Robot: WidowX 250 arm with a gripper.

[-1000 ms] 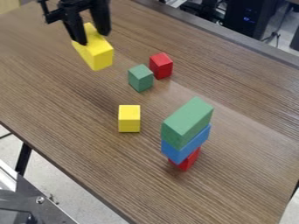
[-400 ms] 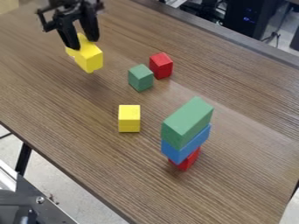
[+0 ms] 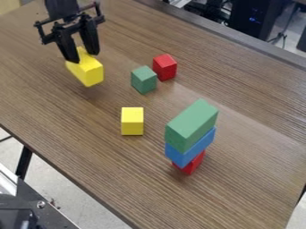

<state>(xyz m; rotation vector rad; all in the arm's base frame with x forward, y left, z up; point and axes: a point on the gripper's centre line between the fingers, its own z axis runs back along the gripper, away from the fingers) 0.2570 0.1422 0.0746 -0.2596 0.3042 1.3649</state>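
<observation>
The gripper [image 3: 83, 54] hangs at the upper left, shut on a long yellow block [image 3: 86, 70] that it holds above the table. Below and to the right, a small yellow block [image 3: 132, 121] stands on the table. A small green block [image 3: 143, 79] stands close to a small red block [image 3: 165, 67], right of the held block. At the lower right is a stack: a long green block [image 3: 192, 124] on top, a blue block [image 3: 190, 150] under it, and a red block [image 3: 191, 164] at the bottom, partly hidden by the blue one.
The wooden table [image 3: 78, 147] has its near edge running diagonally from left to bottom. Behind its far edge stands dark computer equipment [image 3: 245, 17]. A metal frame part [image 3: 36, 210] is at the lower left, beside the table.
The gripper, with the long yellow block in it, has moved a little left and down the view. The other blocks have stayed where they were.
</observation>
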